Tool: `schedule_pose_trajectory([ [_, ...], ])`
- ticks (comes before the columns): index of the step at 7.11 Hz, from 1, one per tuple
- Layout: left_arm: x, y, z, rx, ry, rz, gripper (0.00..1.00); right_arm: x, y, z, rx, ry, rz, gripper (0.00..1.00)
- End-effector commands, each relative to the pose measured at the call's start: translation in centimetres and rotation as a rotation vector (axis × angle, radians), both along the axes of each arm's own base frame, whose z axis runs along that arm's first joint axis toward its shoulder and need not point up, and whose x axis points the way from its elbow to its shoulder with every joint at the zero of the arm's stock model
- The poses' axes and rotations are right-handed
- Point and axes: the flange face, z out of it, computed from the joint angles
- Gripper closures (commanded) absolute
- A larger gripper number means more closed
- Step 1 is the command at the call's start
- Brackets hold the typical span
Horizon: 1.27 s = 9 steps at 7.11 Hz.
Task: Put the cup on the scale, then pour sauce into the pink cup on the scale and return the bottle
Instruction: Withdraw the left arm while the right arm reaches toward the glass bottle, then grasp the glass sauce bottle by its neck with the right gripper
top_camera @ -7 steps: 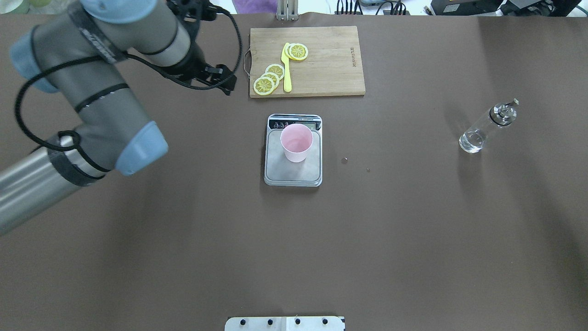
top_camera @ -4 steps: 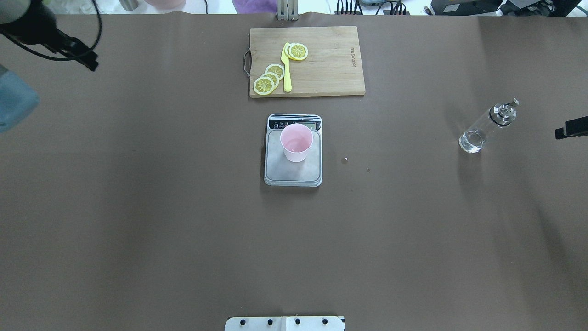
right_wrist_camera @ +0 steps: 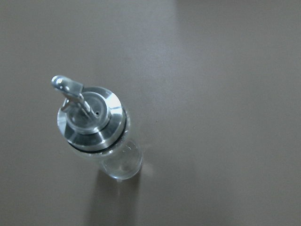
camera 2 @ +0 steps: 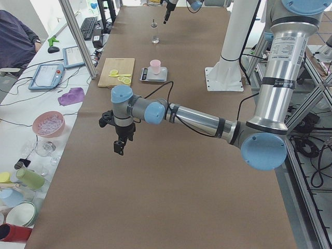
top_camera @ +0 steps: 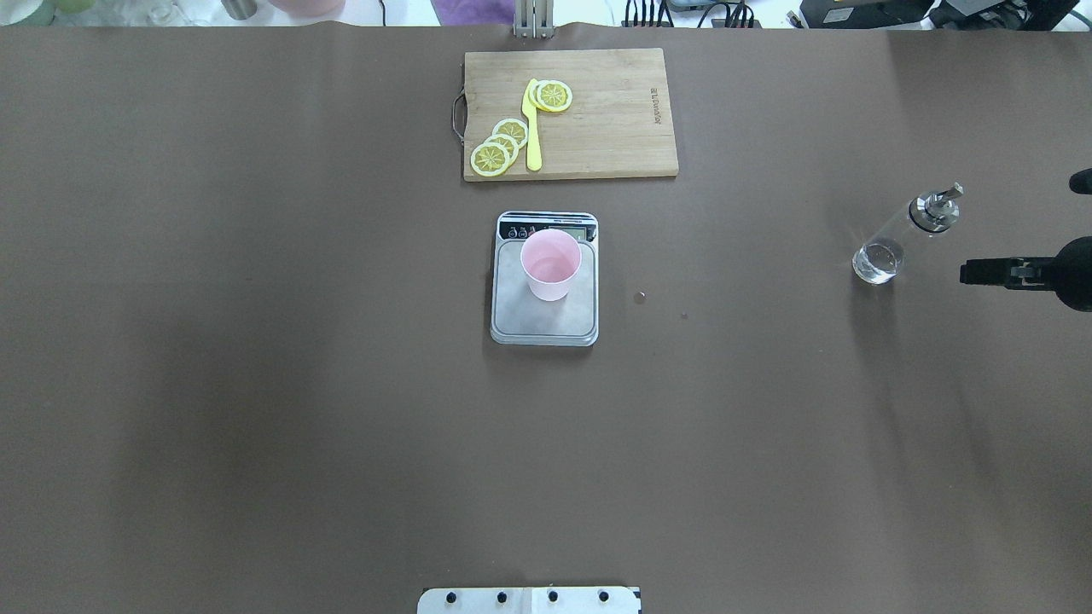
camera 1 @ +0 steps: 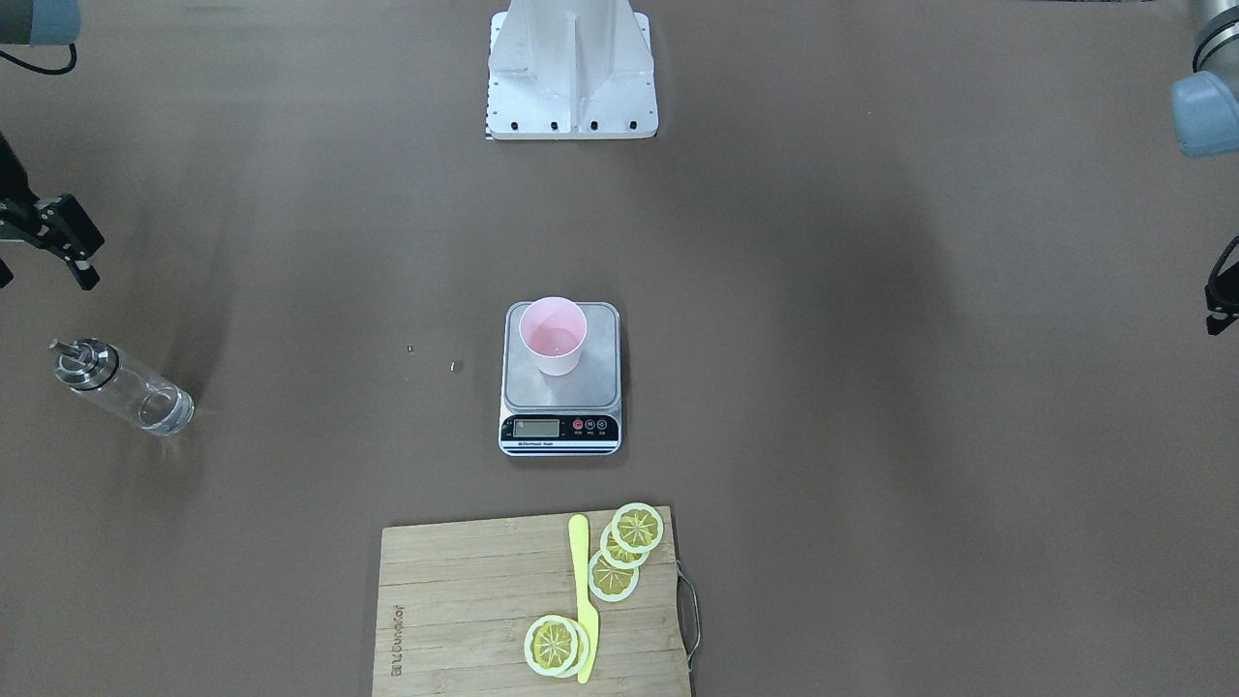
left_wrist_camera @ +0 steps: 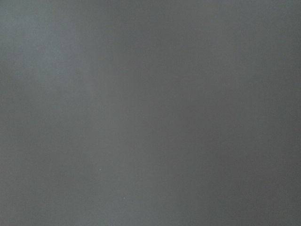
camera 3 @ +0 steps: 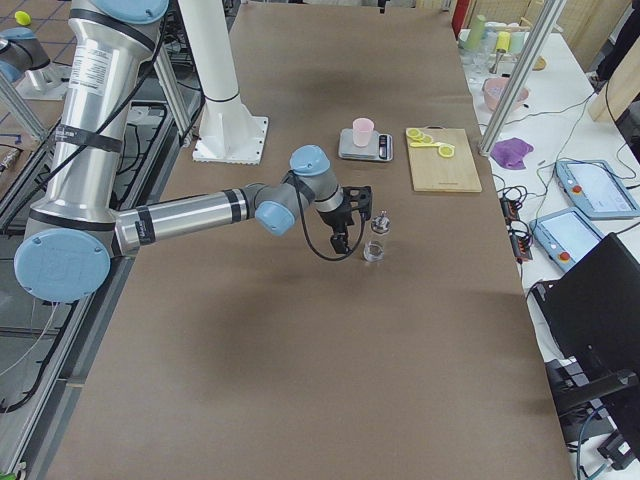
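Note:
The pink cup stands upright on the scale at mid-table, also seen from the front as cup on scale. Far to the right, the clear bottle stands alone with its metal spout cap up. The right wrist view looks down on the bottle. My right gripper hovers open close beside the bottle, not touching it. My left gripper hangs over bare table far off to the left. It is empty, but I cannot tell whether it is open or closed; its wrist view shows only table.
A wooden cutting board with lemon slices and a yellow knife lies behind the scale. Two small specks sit right of the scale. The robot's base plate is at the near edge. A seated person is beside the table.
The left arm has swung away from the cutting board and out of the overhead view. The right gripper has come in from the right edge toward the bottle. Cup and bottle have not moved.

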Motion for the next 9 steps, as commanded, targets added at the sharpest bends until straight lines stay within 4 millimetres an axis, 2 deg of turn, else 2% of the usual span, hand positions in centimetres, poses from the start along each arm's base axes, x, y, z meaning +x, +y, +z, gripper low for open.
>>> schedule_pose_trajectory([
  [1, -0.9, 1.8, 2.9, 0.03, -0.004, -0.005, 0.02, -4.5, 1.6, -0.3, 0.107, 0.062, 0.061, 0.0],
  [2, -0.9, 1.8, 2.9, 0.028, -0.004, -0.005, 0.02, -5.3, 1.7, 0.7, 0.165, 0.061, 0.092, 0.0],
  [4, -0.9, 1.8, 2.9, 0.028, -0.004, -0.005, 0.02, -6.6, 1.5, 4.9, 0.265, 0.054, 0.153, 0.0],
  [5, -0.9, 1.9, 3.0, 0.027, -0.005, -0.003, 0.02, -7.4, 1.3, 6.3, 0.325, 0.016, 0.184, 0.0],
  [6, -1.0, 2.2, 3.3, 0.025, -0.006, -0.002, 0.02, -8.8, 1.0, 6.7, 0.349, 0.023, 0.198, 0.0],
  [8, -1.0, 2.3, 3.4, 0.024, -0.006, -0.002, 0.02, -12.2, 0.4, 6.3, 0.42, 0.009, 0.235, 0.0],
  [9, -1.0, 2.3, 3.4, 0.024, -0.006, -0.002, 0.02, -12.6, 0.4, 8.0, 0.45, -0.005, 0.246, 0.0],
])
